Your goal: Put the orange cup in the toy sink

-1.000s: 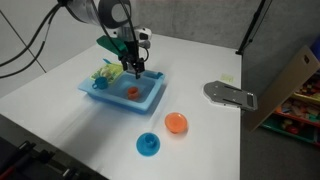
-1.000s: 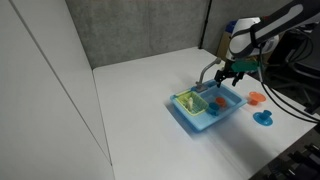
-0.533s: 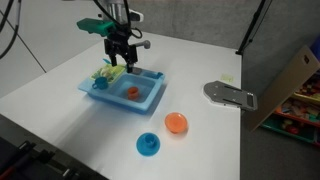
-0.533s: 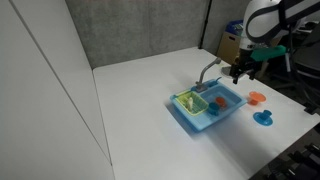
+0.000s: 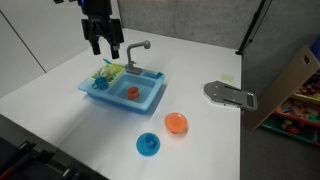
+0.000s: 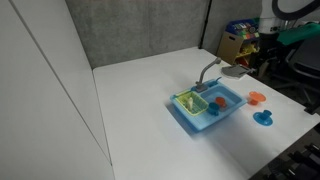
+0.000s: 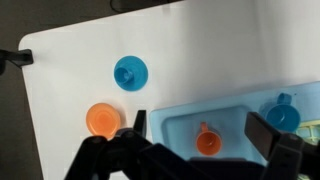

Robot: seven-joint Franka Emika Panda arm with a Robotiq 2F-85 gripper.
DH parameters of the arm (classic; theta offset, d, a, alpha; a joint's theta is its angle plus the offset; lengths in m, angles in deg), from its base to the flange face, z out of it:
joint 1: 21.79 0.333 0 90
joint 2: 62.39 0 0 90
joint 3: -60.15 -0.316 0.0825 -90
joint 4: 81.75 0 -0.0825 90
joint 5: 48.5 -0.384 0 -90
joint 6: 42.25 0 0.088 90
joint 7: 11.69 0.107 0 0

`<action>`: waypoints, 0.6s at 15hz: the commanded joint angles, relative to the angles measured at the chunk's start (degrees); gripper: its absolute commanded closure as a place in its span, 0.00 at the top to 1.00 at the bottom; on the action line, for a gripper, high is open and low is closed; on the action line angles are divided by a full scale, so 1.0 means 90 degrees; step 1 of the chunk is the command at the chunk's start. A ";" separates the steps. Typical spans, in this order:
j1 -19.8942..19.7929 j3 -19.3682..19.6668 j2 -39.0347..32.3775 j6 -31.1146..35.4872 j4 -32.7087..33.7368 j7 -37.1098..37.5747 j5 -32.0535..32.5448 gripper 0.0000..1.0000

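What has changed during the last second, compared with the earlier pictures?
The gripper rose from just above the sink and drew away from it and from the faucet. Its jaws are open and empty. Nothing was visibly taken hold of or let go. The orange cup stayed in the basin. The orange dish and the blue dish did not move.

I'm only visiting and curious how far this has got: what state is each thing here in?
claw: open, empty, high above the table.
toy sink: sitting on the table.
orange cup: inside the sink's basin, not held.
orange dish: propped up on the table, outside the sink.
blue dish: flat on the table, outside the sink.
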 commanded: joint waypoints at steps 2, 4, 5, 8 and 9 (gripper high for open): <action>-0.0044 -0.0183 0.1229 -0.0220 -0.0611 -0.0119 0.0069 1.00; -0.0057 -0.0248 0.1663 -0.0297 -0.0749 -0.0234 0.0000 1.00; -0.0059 -0.0278 0.1852 -0.0350 -0.0797 -0.0301 -0.0028 1.00; -0.0074 -0.0295 0.2423 -0.0848 -0.0759 -0.0686 -0.0159 1.00; -0.0068 -0.0291 0.2555 -0.1064 -0.0694 -0.0825 -0.0219 1.00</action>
